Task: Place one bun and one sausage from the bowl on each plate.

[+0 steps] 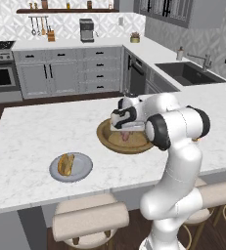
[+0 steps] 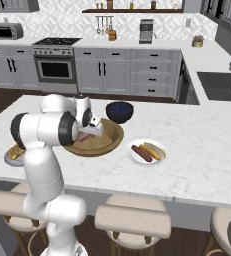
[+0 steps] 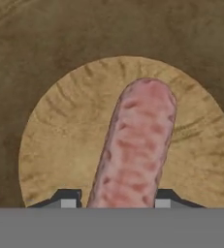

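Left base view: arm is folding forward and down over the desk, hand dipping into the wooden bowl mid-desk, gripper sitting low inside it with something pinkish between the tips. Grey plate is lying near the desk's front edge, well apart from the bowl, carrying one bun and no sausage yet. Right base view: white plate just beside the bowl is already holding a bun and a sausage; dark blue bowl is sitting behind. Hand view: pink sausage is lying on the bowl floor, jaws still open around its near end. Risk: grip would be near one end, so the sausage could pivot or slip out on lifting, or drag on the bowl rim.
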Controlling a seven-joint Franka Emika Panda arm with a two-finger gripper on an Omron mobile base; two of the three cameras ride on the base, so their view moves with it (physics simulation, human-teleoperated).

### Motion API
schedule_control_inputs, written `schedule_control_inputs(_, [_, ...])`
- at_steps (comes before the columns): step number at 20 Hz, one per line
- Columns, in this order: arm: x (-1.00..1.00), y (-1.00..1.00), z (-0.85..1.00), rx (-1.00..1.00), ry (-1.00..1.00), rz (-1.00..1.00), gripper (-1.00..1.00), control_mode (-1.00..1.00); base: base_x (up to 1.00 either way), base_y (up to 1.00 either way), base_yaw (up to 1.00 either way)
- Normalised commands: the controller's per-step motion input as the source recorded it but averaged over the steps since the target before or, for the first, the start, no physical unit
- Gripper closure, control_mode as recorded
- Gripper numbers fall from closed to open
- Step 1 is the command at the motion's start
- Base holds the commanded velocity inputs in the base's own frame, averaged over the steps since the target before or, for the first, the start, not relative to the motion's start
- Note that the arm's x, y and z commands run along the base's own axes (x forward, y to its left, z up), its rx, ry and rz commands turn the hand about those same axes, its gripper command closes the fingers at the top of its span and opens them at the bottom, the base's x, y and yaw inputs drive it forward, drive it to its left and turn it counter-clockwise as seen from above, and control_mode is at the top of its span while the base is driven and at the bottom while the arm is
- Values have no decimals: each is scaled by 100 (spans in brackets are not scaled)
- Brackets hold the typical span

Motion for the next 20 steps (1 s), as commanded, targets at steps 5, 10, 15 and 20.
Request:
schedule_control_inputs(5, [-46, 57, 96, -2, -4, 1, 100, -100, 0, 0, 0])
schedule_control_inputs(10, [-89, 82, 68, 0, -8, 1, 100, -100, 0, 0, 0])
schedule_control_inputs(15, [-100, 99, 13, 2, -17, 1, 100, -100, 0, 0, 0])
schedule_control_inputs(20, [-93, 98, -2, 2, -17, 0, 100, -100, 0, 0, 0])
